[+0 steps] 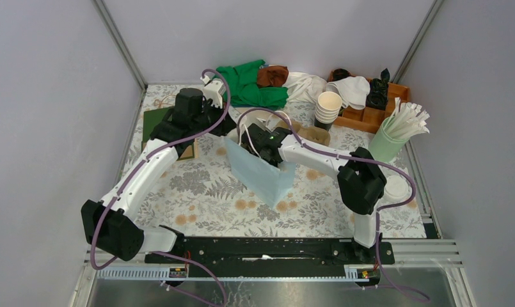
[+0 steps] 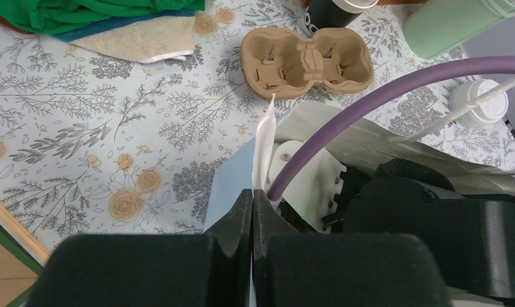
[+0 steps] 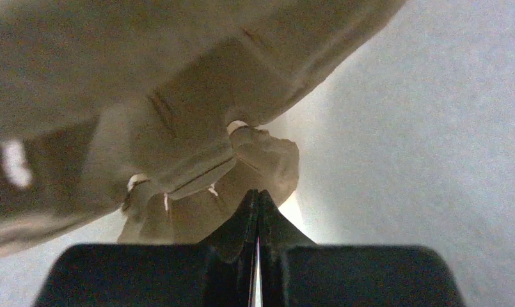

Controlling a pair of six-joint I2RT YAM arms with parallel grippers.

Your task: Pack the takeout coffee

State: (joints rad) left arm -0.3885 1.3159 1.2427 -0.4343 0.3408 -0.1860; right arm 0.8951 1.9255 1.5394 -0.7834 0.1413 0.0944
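- Paper bag (image 1: 264, 176), pale blue, stood mid-table. Your left gripper (image 2: 252, 208) was clamped on its rim.
- Your right gripper (image 3: 258, 199) was pressed together down inside the bag; whether it pinched anything, you couldn't tell.
- A stack of white lids stood well to the right of both jaws, beside the right arm's elbow.
- Your right arm was nearer, so by my judgement it should make the reach rightward.

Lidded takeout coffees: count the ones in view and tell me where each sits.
0. A stack of white lids stands on the table near its right edge, outside the pale blue paper bag. Lidded coffees could be hidden inside the bag.
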